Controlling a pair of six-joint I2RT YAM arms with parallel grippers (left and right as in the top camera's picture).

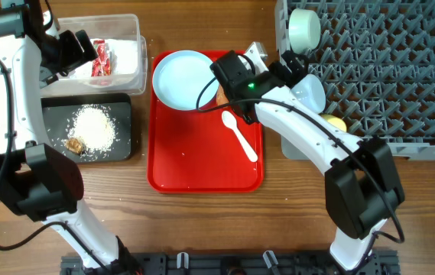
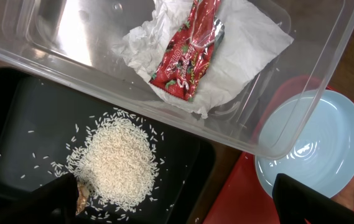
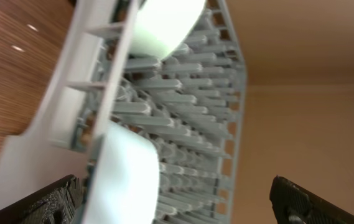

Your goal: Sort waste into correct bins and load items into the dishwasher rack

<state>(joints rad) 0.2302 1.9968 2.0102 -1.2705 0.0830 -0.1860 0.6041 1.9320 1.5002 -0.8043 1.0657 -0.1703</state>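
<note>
Left gripper [image 2: 173, 186] and right gripper [image 3: 173, 186] gape empty; wrapper [image 1: 102, 57] binned; rice [image 1: 95, 126], scrap [image 1: 73, 143] still on black tray; mint bowl [image 1: 305, 27], blue bowl [image 1: 313, 93], cup [image 1: 336, 122] racked; plate [image 1: 180, 79], spoon [image 1: 240, 136], carrot [image 1: 222, 96] are left.

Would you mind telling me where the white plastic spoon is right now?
In the overhead view the white plastic spoon lies on the red tray, near its right edge, below and right of the pale blue plate.

red wrapper [image 2: 189, 53] carries white lettering; too blurred to read

White arm links [image 1: 309, 134], black joints [image 1: 45, 179], black cables [image 1: 8, 107], green LED [image 1: 252, 84]
</note>
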